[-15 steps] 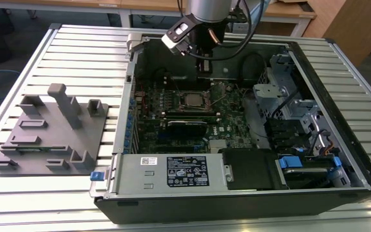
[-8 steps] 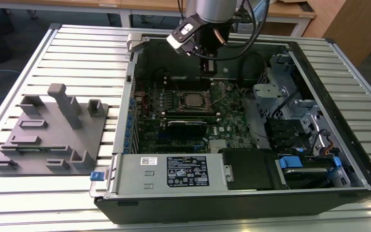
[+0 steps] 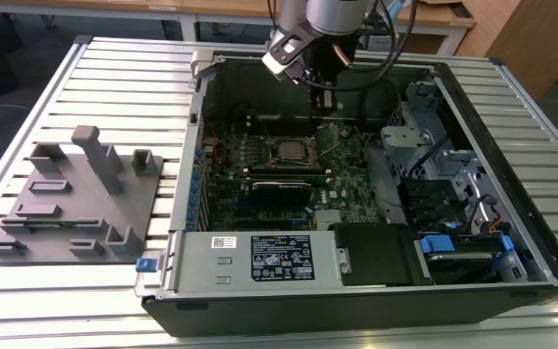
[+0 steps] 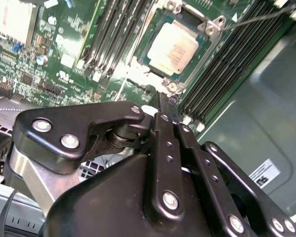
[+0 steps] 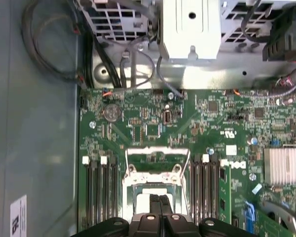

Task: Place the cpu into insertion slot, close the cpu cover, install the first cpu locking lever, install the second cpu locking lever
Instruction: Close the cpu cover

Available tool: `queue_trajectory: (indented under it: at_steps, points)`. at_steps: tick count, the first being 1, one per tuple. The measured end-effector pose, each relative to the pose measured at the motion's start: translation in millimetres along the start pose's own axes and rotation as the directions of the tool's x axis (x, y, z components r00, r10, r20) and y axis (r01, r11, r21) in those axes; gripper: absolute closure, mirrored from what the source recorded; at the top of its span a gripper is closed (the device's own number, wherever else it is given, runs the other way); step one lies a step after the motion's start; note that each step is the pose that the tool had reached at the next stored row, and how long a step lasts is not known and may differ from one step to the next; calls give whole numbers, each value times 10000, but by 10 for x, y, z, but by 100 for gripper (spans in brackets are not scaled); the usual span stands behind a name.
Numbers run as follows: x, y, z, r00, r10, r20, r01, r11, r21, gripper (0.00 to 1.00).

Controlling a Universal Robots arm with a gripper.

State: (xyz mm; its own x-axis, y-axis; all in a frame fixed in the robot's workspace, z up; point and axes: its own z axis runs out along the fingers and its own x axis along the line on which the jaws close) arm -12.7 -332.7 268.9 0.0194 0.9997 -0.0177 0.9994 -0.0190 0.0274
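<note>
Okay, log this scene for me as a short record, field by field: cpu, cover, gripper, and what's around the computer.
cpu: lying in the slot, silver top up
cover: appears raised, not down over the cpu
gripper: shut, holding nothing, just above the slot's edge
case: open on its side, on the slatted table
tray: grey, on the table at the exterior view's left of the case

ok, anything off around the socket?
Nothing damaged or askew: the cpu lies square in the insertion slot. One thin wire lever juts out over the memory slots, not latched down.
</note>
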Motion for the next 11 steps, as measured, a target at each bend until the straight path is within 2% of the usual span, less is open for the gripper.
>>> queue_trajectory:
  at_steps: [11]
  points:
    - [5, 217, 5, 10000, 0, 2, 0, 10000, 1, 89]
